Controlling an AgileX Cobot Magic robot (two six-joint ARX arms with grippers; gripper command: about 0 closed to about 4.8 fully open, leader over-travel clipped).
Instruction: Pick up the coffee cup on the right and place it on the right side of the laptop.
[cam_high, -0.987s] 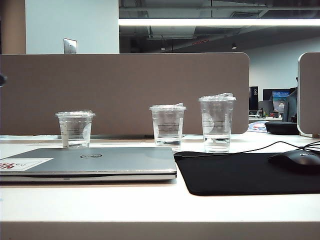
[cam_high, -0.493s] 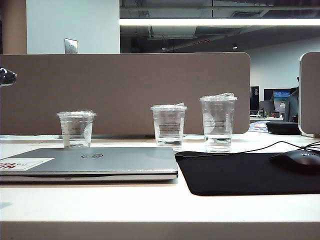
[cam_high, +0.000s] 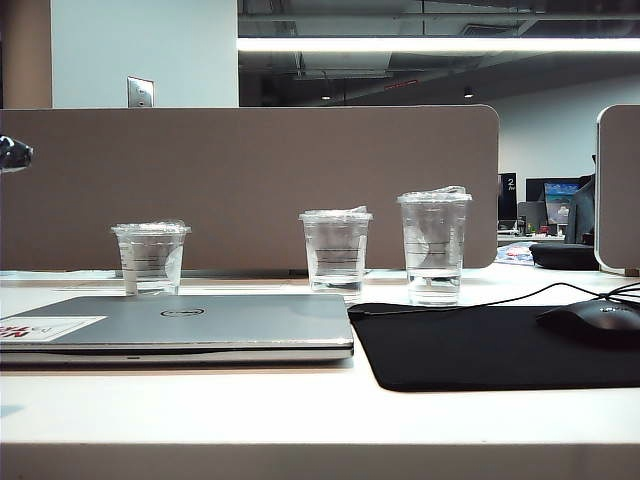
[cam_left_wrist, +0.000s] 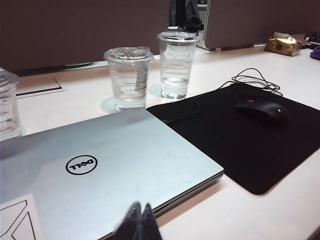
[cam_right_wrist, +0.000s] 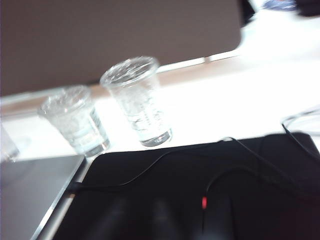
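The coffee cup (cam_high: 434, 247), the tallest clear cup with a crinkled lid, stands upright at the back of the table, right of the other two cups. The left wrist view shows the coffee cup (cam_left_wrist: 177, 65) too, and it appears blurred in the right wrist view (cam_right_wrist: 137, 100). The closed silver-grey laptop (cam_high: 180, 325) lies flat at the front left. My left gripper (cam_left_wrist: 141, 220) is shut and empty over the laptop's (cam_left_wrist: 100, 170) front edge. My right gripper (cam_right_wrist: 138, 217) shows only as two faint dark fingers, slightly apart, over the black mat, well short of the cup.
A medium clear cup (cam_high: 336, 250) and the shortest clear cup (cam_high: 150, 257) stand left of the coffee cup. A black mouse mat (cam_high: 480, 350) with a corded mouse (cam_high: 590, 322) lies right of the laptop. A brown partition (cam_high: 250, 180) closes the back.
A small dark part of the left arm has come a little further into the exterior view at its left edge. The cups, laptop and mouse have not moved.
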